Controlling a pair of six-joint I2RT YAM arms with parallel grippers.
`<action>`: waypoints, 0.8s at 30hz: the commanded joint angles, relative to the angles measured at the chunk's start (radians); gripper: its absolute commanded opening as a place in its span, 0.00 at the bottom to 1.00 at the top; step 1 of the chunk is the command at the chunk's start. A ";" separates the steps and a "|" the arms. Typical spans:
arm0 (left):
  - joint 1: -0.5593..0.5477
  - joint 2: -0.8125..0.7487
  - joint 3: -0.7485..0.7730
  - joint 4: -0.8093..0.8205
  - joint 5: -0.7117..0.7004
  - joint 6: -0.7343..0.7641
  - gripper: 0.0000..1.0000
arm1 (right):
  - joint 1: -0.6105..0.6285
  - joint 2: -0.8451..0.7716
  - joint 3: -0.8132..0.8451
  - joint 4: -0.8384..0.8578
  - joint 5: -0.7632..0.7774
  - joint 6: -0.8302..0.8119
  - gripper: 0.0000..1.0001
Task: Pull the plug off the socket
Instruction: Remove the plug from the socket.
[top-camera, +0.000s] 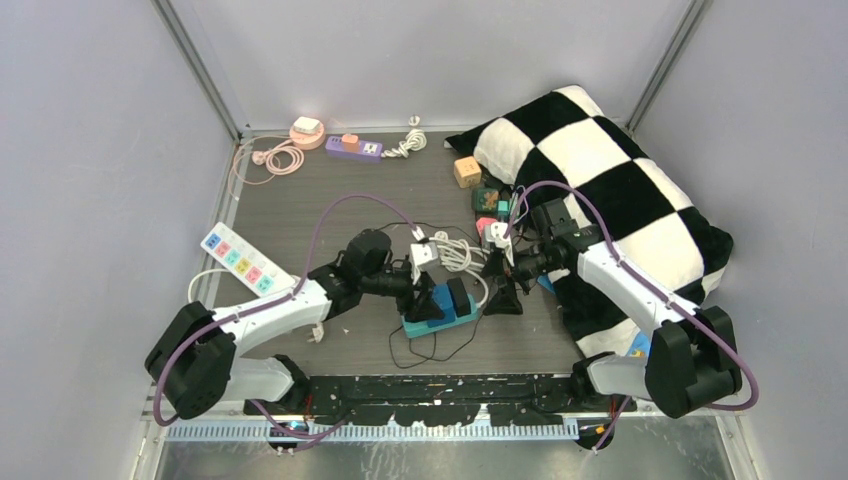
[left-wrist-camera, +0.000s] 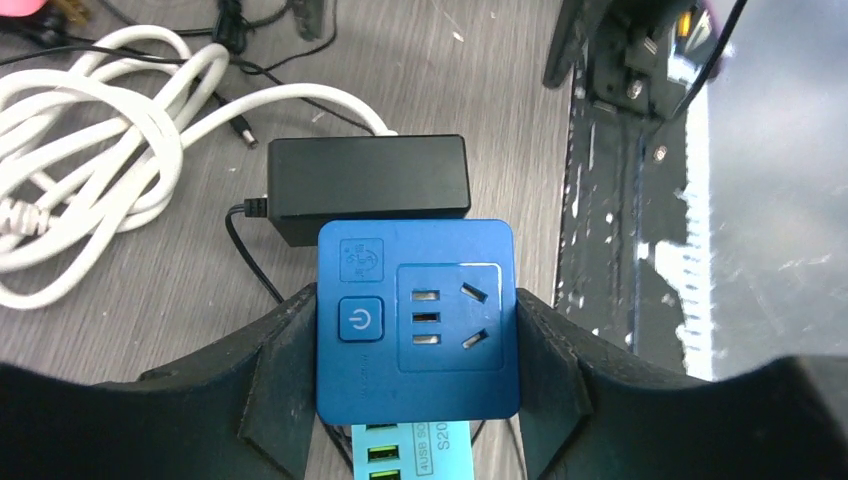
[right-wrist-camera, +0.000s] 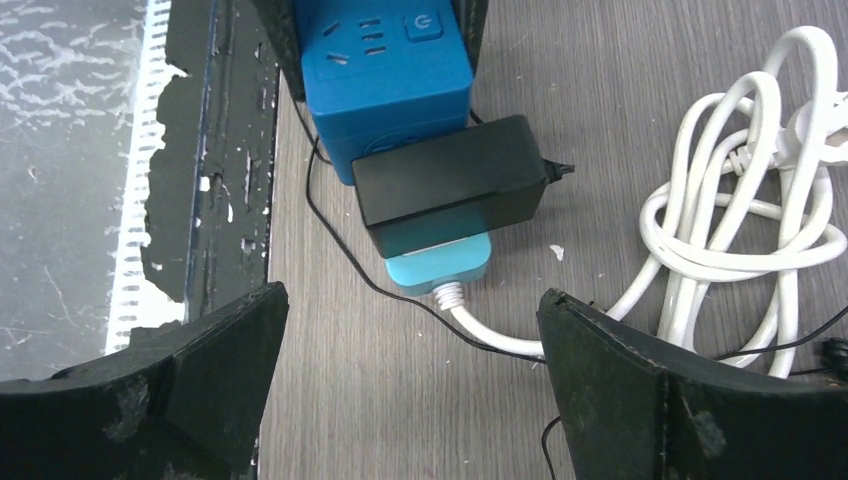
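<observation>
The top external view looks steeply down from high behind the near edge, taking in the whole bench (top-camera: 280, 200). Both wrist views hang close over it and share the blue socket block (left-wrist-camera: 415, 320) and black plug (left-wrist-camera: 370, 185), seen from opposite ends.

Pale grey walls (top-camera: 420, 50); dark woodgrain tabletop (top-camera: 300, 205)
</observation>
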 joint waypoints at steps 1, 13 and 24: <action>-0.078 0.009 0.070 -0.050 -0.029 0.265 0.00 | -0.004 -0.052 -0.033 0.085 0.005 -0.040 1.00; -0.172 0.032 0.051 -0.092 -0.147 0.439 0.00 | 0.056 -0.113 -0.178 0.272 0.021 -0.105 1.00; -0.195 0.034 0.003 -0.021 -0.161 0.429 0.00 | 0.147 -0.107 -0.233 0.470 0.121 0.016 1.00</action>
